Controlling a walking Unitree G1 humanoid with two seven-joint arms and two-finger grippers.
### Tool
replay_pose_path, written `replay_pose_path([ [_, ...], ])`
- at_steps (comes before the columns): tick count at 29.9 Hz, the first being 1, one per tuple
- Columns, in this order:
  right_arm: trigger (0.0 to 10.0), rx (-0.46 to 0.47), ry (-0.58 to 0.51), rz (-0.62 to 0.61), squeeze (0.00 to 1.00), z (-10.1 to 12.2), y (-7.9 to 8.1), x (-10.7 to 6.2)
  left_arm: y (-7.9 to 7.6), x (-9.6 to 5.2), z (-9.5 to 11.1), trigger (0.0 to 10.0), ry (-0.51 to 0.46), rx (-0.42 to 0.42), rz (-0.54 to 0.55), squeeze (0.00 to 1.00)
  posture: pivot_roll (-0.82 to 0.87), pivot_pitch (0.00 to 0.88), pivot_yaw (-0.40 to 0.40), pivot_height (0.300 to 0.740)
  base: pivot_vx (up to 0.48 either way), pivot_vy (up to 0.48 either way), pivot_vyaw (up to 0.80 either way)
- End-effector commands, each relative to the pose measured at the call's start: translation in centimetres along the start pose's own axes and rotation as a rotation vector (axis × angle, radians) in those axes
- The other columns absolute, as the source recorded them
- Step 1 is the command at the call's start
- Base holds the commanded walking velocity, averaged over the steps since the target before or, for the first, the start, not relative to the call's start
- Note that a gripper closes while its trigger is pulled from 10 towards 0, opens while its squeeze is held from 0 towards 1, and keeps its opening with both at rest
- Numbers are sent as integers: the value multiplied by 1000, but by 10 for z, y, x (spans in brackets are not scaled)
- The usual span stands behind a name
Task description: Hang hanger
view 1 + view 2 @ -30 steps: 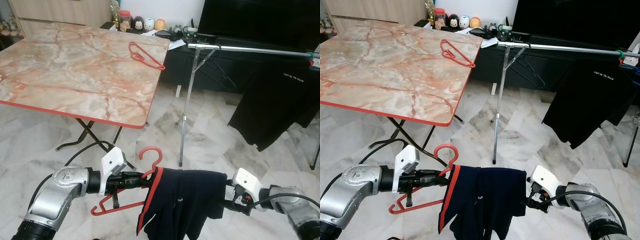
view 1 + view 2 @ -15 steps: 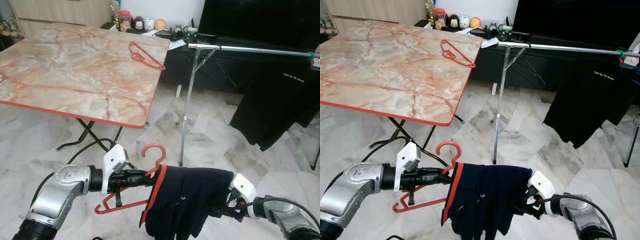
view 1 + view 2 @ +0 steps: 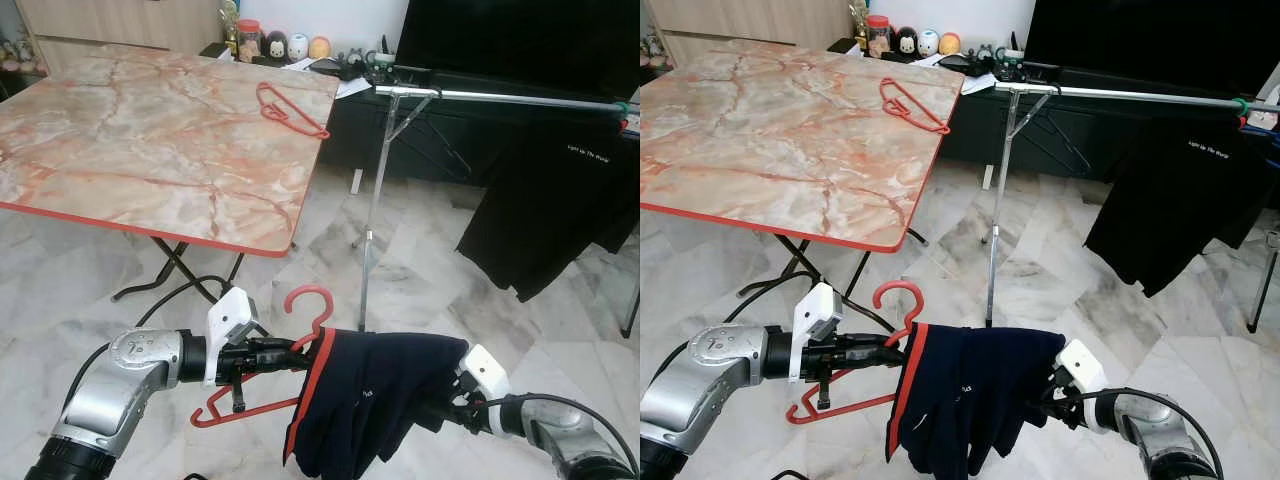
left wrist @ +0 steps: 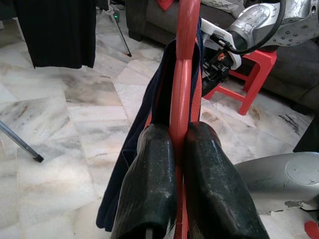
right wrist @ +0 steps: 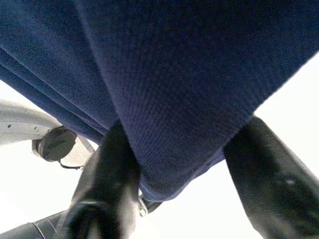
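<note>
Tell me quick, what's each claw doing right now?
Left gripper: shut on the red hanger.
Right gripper: open, fingers either side of the navy shirt.

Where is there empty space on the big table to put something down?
Most of the marble table is bare, from its red front edge up to the far side. Only the far right corner is taken, by a red hanger. The jars and figurines stand behind the table.
</note>
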State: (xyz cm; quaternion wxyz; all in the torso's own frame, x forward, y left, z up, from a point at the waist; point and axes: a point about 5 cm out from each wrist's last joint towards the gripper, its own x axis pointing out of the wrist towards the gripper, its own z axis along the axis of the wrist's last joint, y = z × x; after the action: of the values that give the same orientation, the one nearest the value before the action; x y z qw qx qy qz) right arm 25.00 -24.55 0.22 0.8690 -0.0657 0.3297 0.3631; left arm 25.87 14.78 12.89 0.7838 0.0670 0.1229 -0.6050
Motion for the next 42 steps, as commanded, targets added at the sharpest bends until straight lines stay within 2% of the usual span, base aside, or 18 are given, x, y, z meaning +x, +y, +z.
replay_pose_path([
  [1,0,9,-18,-26,0,2,-3,-2,0,2,17,0,-54,49,-17,0,-21,0,-58,740,0,0,0],
  [28,0,-31,-59,-39,0,15,-5,3,-1,0,18,0,-57,47,-12,0,-17,0,-63,740,0,0,0],
  [33,0,-69,-27,-46,0,16,-9,0,0,-4,10,0,7,51,-4,0,-15,0,-63,740,0,0,0],
  [35,0,-79,-14,-63,0,17,-13,-4,2,-10,-1,0,82,54,16,0,-16,0,-64,740,0,0,0],
  [42,0,-89,9,-80,0,15,-15,-7,5,-19,-11,0,143,49,62,0,-14,0,-67,740,0,0,0],
])
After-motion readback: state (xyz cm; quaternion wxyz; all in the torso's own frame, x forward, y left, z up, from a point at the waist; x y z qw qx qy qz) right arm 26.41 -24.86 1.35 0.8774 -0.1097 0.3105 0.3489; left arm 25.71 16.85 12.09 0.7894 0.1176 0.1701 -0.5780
